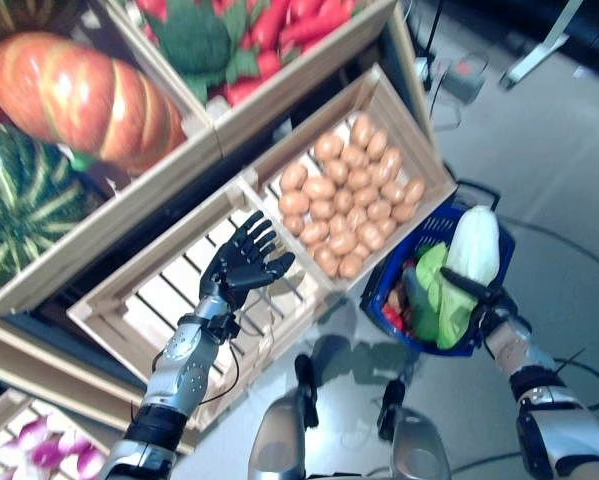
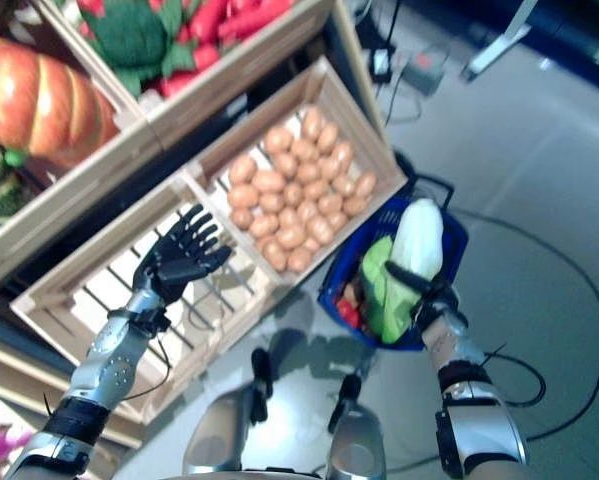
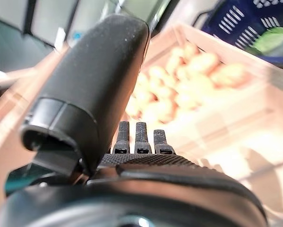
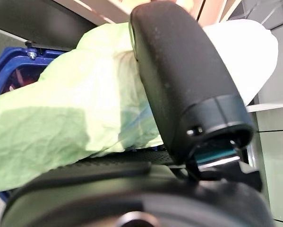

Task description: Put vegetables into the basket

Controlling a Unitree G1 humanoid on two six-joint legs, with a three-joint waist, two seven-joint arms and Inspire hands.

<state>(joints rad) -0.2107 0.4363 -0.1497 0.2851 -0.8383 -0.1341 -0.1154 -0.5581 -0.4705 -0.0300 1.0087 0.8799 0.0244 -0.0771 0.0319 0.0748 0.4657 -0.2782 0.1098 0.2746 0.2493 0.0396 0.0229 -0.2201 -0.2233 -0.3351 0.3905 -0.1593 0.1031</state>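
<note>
- cabbage (image 1: 466,262), white stalk and pale green leaves, sits partly in the blue basket (image 1: 420,238) with its white end sticking up above the rim.
- right hand (image 1: 486,297) has thumb and fingers wrapped round the cabbage.
- left hand (image 1: 244,262) hovers with fingers spread over the empty slatted crate (image 1: 159,300).
- potatoes (image 1: 346,206) fill the next crate, just beside the basket.

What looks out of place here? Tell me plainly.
The white-and-green Chinese cabbage sticks up over the rim of the blue plastic basket, gripped by the right hand rather than settled inside. The left hand hovers open over an empty slatted wooden crate. Nothing spilled.
</note>
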